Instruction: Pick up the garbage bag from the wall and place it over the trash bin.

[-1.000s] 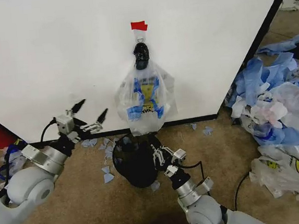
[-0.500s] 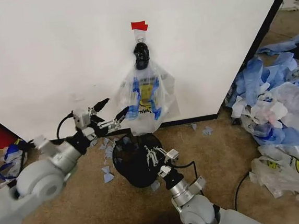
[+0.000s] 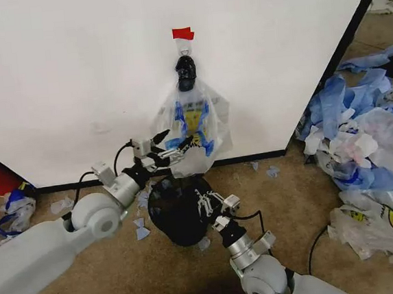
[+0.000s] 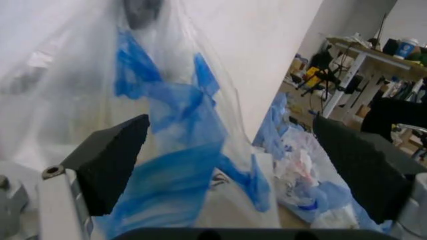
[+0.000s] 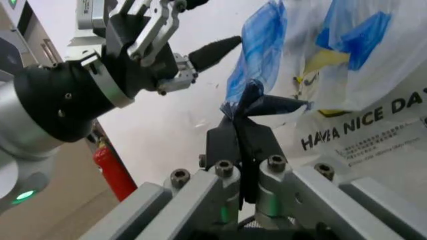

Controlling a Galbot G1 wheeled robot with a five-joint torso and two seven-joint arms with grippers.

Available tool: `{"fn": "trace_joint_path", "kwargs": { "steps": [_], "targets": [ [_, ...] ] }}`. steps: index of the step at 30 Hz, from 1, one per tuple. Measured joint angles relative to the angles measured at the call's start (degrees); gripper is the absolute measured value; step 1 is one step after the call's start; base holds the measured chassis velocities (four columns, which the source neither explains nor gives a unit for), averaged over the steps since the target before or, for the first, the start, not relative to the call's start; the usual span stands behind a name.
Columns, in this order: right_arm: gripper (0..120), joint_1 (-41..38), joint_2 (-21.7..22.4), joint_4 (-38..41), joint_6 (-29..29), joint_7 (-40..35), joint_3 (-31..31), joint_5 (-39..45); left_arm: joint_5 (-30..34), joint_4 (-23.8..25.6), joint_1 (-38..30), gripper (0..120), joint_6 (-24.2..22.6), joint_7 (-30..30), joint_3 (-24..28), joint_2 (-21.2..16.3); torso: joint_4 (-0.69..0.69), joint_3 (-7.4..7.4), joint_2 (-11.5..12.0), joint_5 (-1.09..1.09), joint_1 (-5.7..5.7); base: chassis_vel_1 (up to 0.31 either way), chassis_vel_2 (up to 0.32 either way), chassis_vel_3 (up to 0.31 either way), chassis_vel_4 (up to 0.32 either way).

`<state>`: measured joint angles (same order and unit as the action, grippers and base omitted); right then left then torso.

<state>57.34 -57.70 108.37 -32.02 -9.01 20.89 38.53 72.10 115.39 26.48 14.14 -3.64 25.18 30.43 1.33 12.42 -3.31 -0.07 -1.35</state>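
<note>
The garbage bag [image 3: 192, 130] hangs from a hook on the wall [image 3: 72, 68], just under a strip of red tape [image 3: 182, 33], at about 12 o'clock from the trash bin [image 3: 178, 210] on the floor below it. The left gripper [image 3: 171, 144] reaches in from 8 o'clock with its jaws spread wide, the fingertips at the bag's lower left edge. The right gripper [image 3: 203, 203] sits at the bin's rim, jaws pressed together on a dark fold of material [image 5: 257, 102], with the bag's printed plastic right behind it.
</note>
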Motion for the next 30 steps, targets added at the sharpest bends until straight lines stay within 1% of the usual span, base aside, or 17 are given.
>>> {"fn": "trace_joint_path", "kwargs": {
  "steps": [3, 8, 16, 21, 22, 25, 30],
  "targets": [
    [0, 0.0, -0.2, -0.1, 0.0, 0.0, -0.2, 0.0, 0.1, -0.5, -2.4, 97, 0.0, -0.7, 2.2, 1.3, 0.02, 0.0, 0.0, 0.0, 0.0, 0.0, 0.0, 0.0, 0.0],
    [0, 0.4, -0.2, -0.1, -0.2, 0.1, -0.5, 0.0, 0.6, -1.6, -5.1, 97, -0.1, -1.0, 4.6, 2.3, 0.03, 0.0, 0.0, 0.0, 0.0, 0.0, 0.0, 0.0, 0.0],
    [0, 1.0, 0.2, 0.4, -0.3, 0.1, -1.8, -0.1, 0.7, -3.2, -6.8, 97, 0.0, -1.1, 7.9, 2.9, 0.03, 0.0, 0.0, 0.0, 0.0, 0.0, 0.0, 0.0, 0.0],
    [0, 1.2, -0.1, 0.6, -0.4, 0.1, -2.0, -0.2, 0.5, -4.3, -6.9, 97, 0.1, -1.1, 8.7, 3.0, 0.02, 0.0, 0.0, -0.01, 0.0, 0.0, 0.0, 0.0, 0.0],
    [0, 1.3, -0.2, 0.6, -0.4, 0.2, -2.0, -0.4, 0.4, -4.7, -7.0, 95, 0.1, -1.1, 8.8, 2.9, 0.02, 0.0, 0.0, -0.01, 0.0, 0.0, 0.0, 0.0, 0.0],
    [0, 1.7, -0.2, 0.8, -0.5, 0.2, -2.0, -0.7, 0.2, -5.2, -7.0, 84, 0.2, -1.0, 8.8, 2.3, 0.02, 0.0, 0.0, -0.01, 0.0, 0.0, 0.0, 0.0, 0.0],
    [0, 1.8, -0.3, 0.8, -0.6, 0.2, -2.2, -0.7, -0.1, -5.2, -7.1, 82, 0.4, -1.1, 8.8, 1.2, 0.02, 0.0, 0.0, -0.01, 0.0, 0.0, 0.0, 0.0, 0.0]
  ]
}}
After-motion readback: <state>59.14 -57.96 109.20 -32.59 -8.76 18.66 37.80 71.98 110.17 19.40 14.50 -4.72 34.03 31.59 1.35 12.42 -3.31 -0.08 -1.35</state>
